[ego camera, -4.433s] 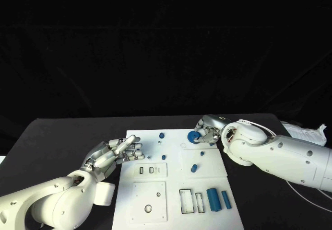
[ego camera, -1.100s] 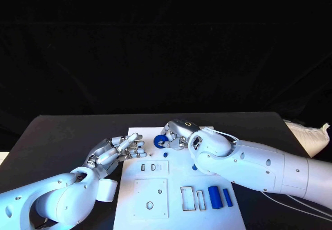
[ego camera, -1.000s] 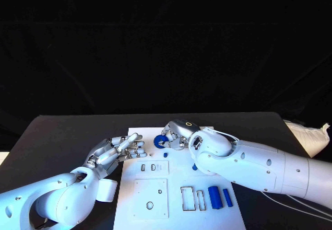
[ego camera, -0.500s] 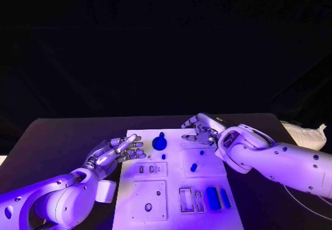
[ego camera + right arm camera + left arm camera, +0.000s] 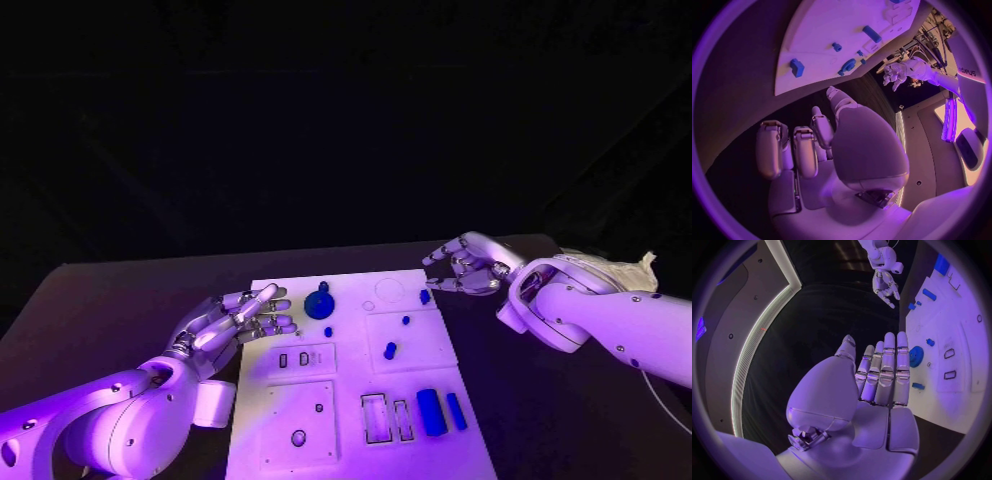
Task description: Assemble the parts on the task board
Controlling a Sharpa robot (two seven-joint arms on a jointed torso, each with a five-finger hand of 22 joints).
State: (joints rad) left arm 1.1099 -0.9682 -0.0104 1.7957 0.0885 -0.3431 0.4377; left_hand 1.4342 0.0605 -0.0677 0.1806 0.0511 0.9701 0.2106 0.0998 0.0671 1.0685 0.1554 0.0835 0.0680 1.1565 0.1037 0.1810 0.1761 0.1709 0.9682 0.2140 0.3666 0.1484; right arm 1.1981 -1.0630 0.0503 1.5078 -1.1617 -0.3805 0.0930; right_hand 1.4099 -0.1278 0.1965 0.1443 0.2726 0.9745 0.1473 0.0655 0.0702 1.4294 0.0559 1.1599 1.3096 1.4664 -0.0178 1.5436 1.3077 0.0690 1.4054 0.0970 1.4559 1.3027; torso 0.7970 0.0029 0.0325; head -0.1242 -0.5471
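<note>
So your gear (image 5: 319, 303) sits on the board (image 5: 433, 350); bars (image 5: 430, 411) remain loose; left hand (image 5: 231, 320) and right hand (image 5: 470, 267) hold nothing, fingers apart.

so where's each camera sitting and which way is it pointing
Head view: on the robot's head, looking down at the board; both arms enter, left robot hand at the board's left edge, right robot hand off its far right corner.
Left wrist view: behind the left robot hand, facing along its fingers past the board's edge.
Right wrist view: behind the right robot hand, facing the board.
Shared: all three show the board and its blue gear; each wrist view also catches the other robot hand.
</note>
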